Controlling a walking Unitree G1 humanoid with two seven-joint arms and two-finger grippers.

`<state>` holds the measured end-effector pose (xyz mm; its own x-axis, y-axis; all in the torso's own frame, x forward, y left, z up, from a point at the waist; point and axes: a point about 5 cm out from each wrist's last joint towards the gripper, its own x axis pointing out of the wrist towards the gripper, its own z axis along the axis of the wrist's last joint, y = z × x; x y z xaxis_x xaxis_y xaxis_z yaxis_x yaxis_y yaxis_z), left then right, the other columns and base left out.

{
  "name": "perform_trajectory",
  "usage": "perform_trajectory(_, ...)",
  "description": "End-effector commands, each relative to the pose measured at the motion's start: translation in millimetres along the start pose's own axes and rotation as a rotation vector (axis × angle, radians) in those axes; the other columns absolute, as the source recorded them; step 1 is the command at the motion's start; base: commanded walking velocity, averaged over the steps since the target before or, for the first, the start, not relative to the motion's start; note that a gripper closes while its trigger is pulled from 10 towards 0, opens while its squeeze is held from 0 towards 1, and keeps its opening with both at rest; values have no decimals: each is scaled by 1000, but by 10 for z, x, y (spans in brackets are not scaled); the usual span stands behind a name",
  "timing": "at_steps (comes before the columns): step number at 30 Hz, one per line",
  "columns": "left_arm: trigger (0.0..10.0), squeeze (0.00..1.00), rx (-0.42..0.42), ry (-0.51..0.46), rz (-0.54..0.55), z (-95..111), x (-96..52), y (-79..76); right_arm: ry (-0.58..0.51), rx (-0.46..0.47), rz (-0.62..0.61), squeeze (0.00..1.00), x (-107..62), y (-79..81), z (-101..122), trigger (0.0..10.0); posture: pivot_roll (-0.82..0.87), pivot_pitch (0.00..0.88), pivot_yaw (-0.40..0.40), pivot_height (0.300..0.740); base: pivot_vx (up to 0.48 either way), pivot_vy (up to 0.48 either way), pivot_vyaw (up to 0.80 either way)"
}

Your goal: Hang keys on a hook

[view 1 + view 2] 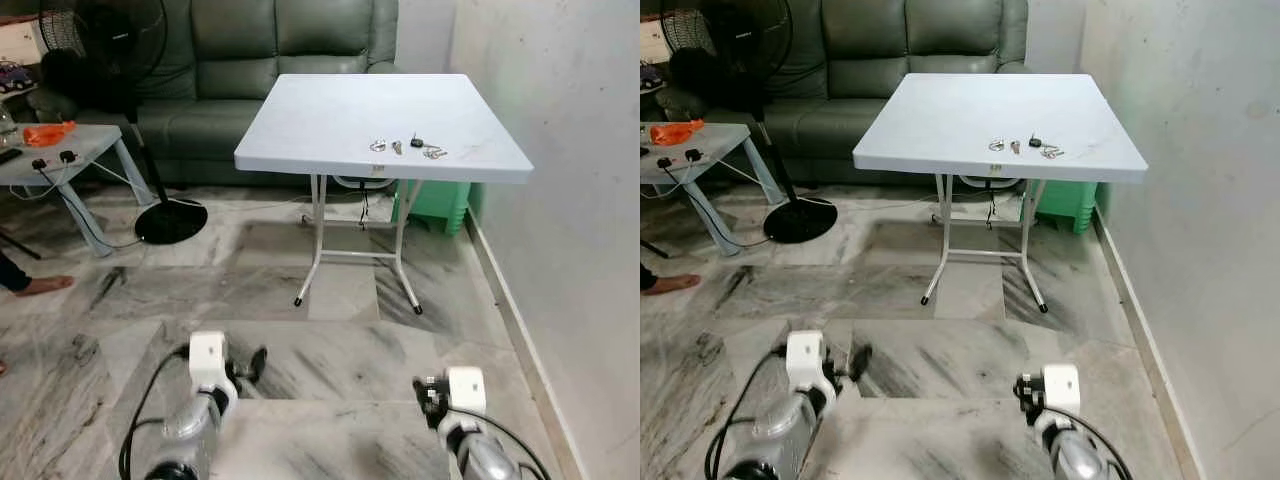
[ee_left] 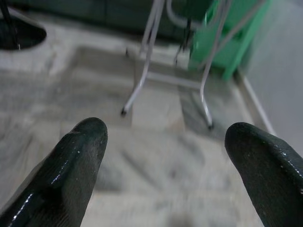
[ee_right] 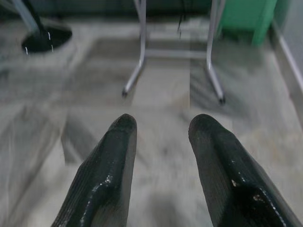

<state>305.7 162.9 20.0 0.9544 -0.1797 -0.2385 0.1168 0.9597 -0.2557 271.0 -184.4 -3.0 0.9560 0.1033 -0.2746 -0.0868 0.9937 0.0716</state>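
Small bunch of metal keys (image 1: 405, 147) lies on the white square folding-table surface (image 1: 330, 115), near its front edge — beside the wall. Left gripper (image 2: 165, 165) and right gripper (image 3: 161, 142) hang low over the marble floor (image 1: 330, 350) — jaws released, holding nothing.

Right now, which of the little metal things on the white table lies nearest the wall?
The key bunch at the row's right end, just past the black-headed key; the silver ring piece lies farthest from the wall.
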Motion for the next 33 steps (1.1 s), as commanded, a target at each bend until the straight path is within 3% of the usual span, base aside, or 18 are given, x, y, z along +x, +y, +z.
perform_trajectory(1,10000,0,-6,-94,-2,230,69,25,-94,9,12,0,83,4,207,10000,-40,0,-5,740,0,0,0)
perform_trajectory(3,10000,0,30,-144,6,336,97,14,-142,19,22,0,121,16,312,10000,-40,0,-5,740,0,0,0)
perform_trajectory(6,10000,0,17,-161,-7,409,137,-26,-211,25,64,0,156,53,456,10000,-39,0,-8,740,0,0,0)
perform_trajectory(7,10000,0,8,-164,-20,431,152,-49,-229,16,78,969,166,67,502,10000,-39,0,-10,740,0,0,0)
perform_trajectory(8,10000,0,16,-178,-32,451,157,-75,-252,19,96,1000,166,82,542,10000,-37,0,-13,740,0,0,0)
perform_trajectory(21,10000,0,101,-230,-141,650,221,-262,-333,-16,144,1000,128,71,725,10000,-24,0,-34,740,0,0,0)
perform_trajectory(28,10000,0,52,-238,-29,706,239,-178,-360,-15,120,1000,110,63,776,10000,-30,0,-27,740,0,0,0)
perform_trajectory(33,10000,0,46,-244,-18,723,238,-196,-376,6,93,1000,102,71,815,10000,-23,0,-24,740,0,0,0)
